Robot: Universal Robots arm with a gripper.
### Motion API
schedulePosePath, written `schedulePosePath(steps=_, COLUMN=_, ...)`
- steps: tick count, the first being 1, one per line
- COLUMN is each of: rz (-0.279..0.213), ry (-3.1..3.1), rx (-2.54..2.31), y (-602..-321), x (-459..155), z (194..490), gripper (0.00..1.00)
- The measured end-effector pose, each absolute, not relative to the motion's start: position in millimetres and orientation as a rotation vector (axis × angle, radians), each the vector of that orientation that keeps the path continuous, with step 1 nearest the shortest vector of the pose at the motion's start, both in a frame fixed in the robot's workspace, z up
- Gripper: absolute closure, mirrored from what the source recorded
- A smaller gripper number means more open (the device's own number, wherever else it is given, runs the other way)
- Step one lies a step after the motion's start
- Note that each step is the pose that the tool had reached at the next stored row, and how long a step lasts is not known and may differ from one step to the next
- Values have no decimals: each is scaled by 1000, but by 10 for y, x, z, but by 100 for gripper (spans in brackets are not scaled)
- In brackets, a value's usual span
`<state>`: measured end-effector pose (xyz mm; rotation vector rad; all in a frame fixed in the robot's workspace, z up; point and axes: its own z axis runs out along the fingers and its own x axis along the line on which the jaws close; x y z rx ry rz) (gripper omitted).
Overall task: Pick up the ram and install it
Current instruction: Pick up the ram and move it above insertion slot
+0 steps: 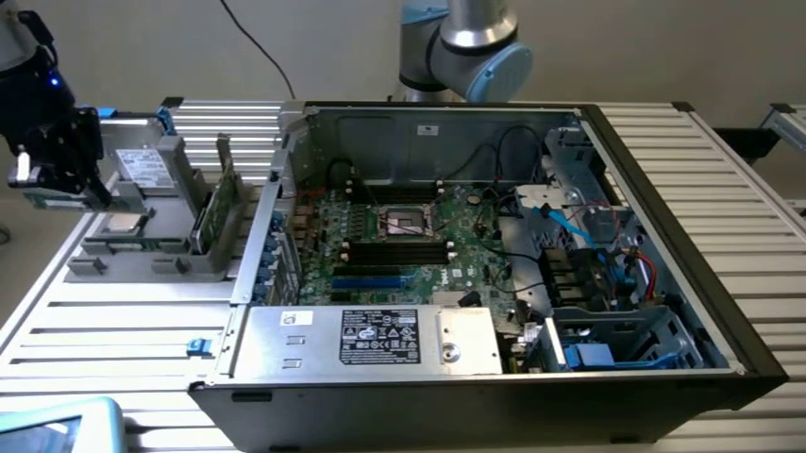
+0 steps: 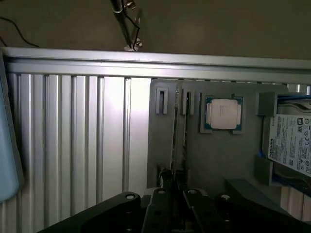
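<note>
Ram (image 1: 206,222) was held in the pincer's fingers above the grey rack (image 1: 126,255) on the tabletop (image 1: 113,311), off the exterior view's left of the open computer case (image 1: 655,189). Already lifted. The rack's upright seating probably served to leave the top edge free for a pinch from above. Pincer (image 1: 57,179) hung over the far side of the rack, holding the ram, near the hard drive (image 1: 142,170). In the wrist view the pincer (image 2: 172,180) had its fingers drawn nearly together with the ram clamped between them. The ram (image 2: 179,131) showed edge-on there, as a thin dark line running away from the fingertips (image 2: 165,178), so the narrow gap appeared lined up with the stick's thin edge. The processor chip (image 2: 223,113) lay flat in its own recess of the rack (image 2: 214,160), just beside the ram's slot, with the hard drive (image 2: 291,145) past it. The case lay on its side with the panel off, so the motherboard (image 1: 377,269) faced up. The black memory slots (image 1: 396,250) below the processor socket looked empty and open to a straight downward approach. Judgement: task past the approach stage, with the ram in the pincer's grip.
</note>
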<state>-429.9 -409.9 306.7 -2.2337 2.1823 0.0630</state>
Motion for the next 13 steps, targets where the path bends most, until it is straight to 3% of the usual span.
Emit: schedulePosePath(steps=13, rz=63, ry=2170, rx=-2247, y=-4093, x=-4298, z=3656, gripper=85)
